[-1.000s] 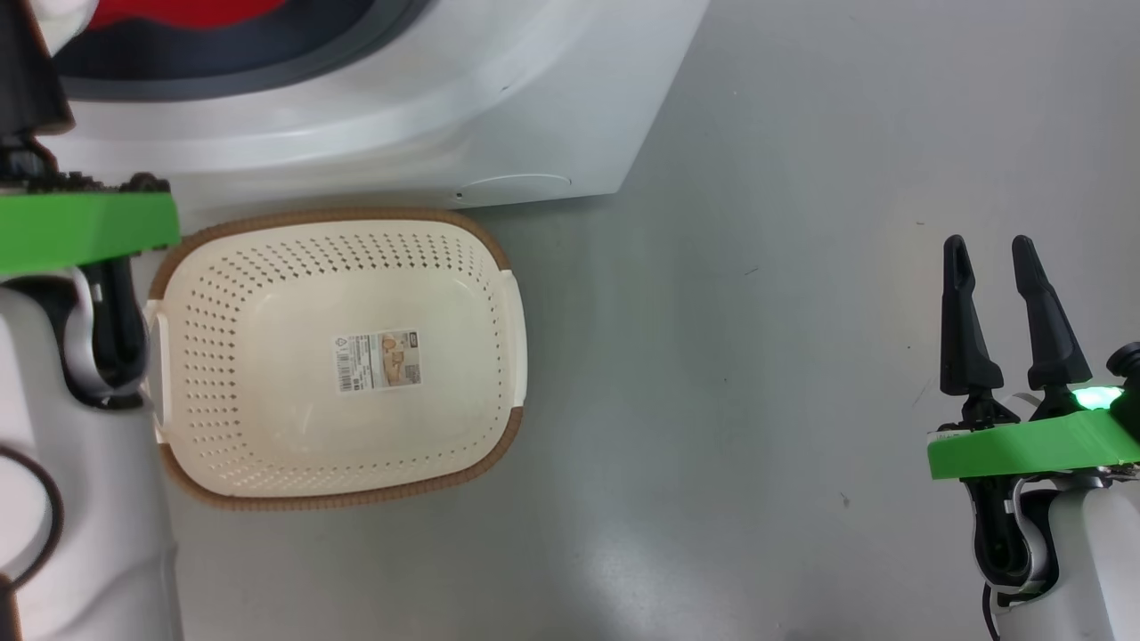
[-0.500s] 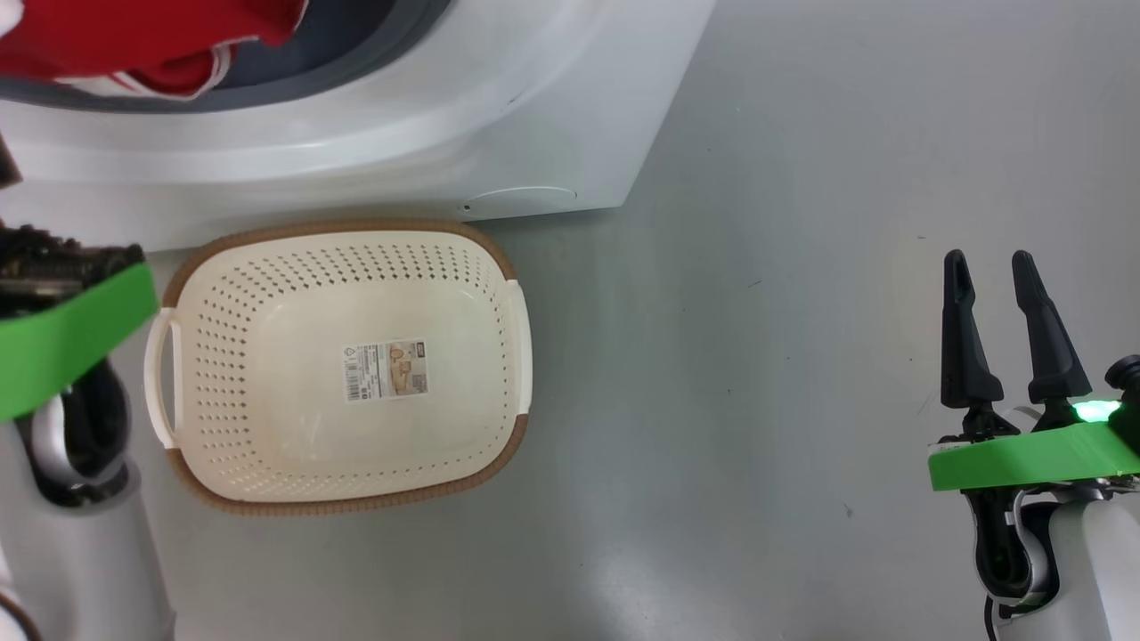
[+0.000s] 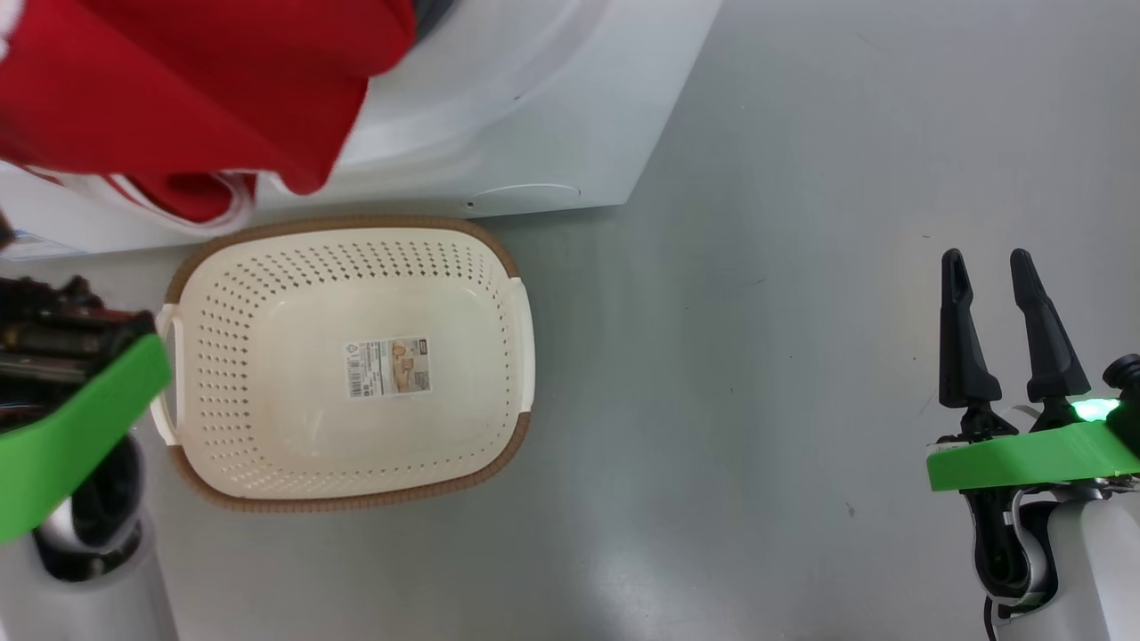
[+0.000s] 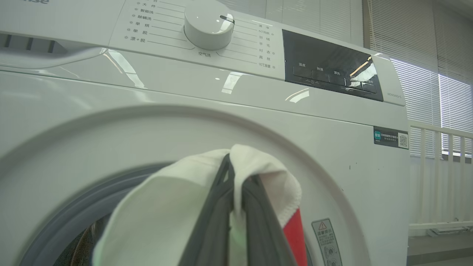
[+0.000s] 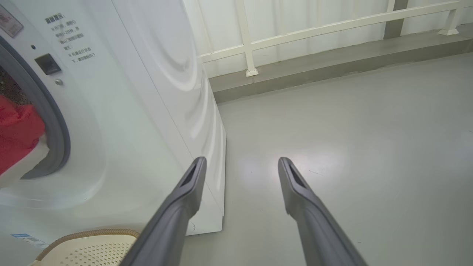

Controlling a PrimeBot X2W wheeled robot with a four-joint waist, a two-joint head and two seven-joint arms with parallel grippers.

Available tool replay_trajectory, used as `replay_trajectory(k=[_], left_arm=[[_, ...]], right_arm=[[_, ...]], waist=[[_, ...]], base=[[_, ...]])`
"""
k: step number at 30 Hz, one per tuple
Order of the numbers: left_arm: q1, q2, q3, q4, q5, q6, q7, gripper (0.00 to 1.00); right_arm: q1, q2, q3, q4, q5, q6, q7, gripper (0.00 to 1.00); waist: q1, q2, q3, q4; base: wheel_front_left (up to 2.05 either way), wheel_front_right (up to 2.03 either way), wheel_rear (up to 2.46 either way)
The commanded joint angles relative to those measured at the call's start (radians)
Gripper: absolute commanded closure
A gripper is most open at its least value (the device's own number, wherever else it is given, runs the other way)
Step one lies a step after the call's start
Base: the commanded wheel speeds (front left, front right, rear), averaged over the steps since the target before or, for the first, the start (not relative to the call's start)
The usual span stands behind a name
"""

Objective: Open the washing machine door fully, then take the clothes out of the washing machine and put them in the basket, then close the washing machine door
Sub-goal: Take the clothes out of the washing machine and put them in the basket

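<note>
Left fingers [image 4: 230, 173]: pinched shut on clothes [image 3: 178, 80];
Clothes: red, hanging before machine [image 3: 534, 116], near far edge of basket [image 3: 356, 224];
Right fingers [image 3: 960, 329]: spread wide, empty, over floor [image 3: 757, 401]

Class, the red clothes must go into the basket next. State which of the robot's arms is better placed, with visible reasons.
Left. The left gripper is shut on the clothes, which hang near the far rim of the basket. The right gripper stands open and empty over the floor, away from both.
</note>
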Motion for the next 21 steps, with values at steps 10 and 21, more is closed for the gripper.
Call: replay_trajectory(k=[10,21], left_arm=[[0.097,0.028,0.007,0.231,-0.002,0.0,-0.001,1.0],[0.107,0.028,-0.029,0.539,0.059,0.001,-0.001,1.0]], right_arm=[[0.001,-0.007,0.027,-0.03,-0.002,0.007,-0.006,0.0],[-0.031,-0.007,0.035,-0.035,0.012,0.007,-0.006,0.0]], waist=[[0.0,0.0,0.042,-0.009],[0.0,0.0,0.106,-0.021]], base=[[0.0,0.0,0.0],[0.0,0.0,0.0]])
